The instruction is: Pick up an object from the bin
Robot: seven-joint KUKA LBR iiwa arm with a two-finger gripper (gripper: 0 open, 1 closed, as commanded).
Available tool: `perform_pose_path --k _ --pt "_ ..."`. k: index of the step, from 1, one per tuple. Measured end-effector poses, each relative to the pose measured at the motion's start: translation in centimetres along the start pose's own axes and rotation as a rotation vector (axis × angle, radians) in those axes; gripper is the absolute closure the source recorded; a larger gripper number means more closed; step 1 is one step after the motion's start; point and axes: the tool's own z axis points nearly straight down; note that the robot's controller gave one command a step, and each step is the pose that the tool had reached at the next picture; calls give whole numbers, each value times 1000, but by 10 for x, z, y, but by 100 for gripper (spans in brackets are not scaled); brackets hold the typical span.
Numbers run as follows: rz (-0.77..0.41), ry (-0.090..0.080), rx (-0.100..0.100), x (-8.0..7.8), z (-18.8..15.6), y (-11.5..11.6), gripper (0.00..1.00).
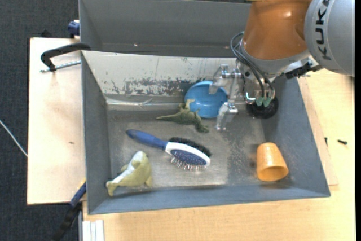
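In the camera view from above, the arm comes in from the right and its pincer [223,100] hangs low near the back of the grey bin [169,25]. Its two metal fingers [227,113] are apart, and nothing is held between them. They sit right at the right edge of a round blue bowl [203,102], but I cannot tell if they touch it. A green toy dinosaur [186,116] lies just beside the bowl. A blue and white brush [180,152], an orange cup [271,162] and a pale green toy animal [134,174] lie nearer the front. So the job has only just begun, I think: nothing is grabbed yet. The pincer has yet to close on something and lift it out.
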Motion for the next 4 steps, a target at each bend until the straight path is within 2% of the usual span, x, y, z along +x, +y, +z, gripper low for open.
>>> perform_pose_path --k 1,2,3,4 --pt "-361 -1 0 14 131 42 0" --pt "-941 -11 3 76 140 60 0" --pt "-1052 -20 2 69 87 153 0" --pt "-1362 -13 11 72 145 179 0"
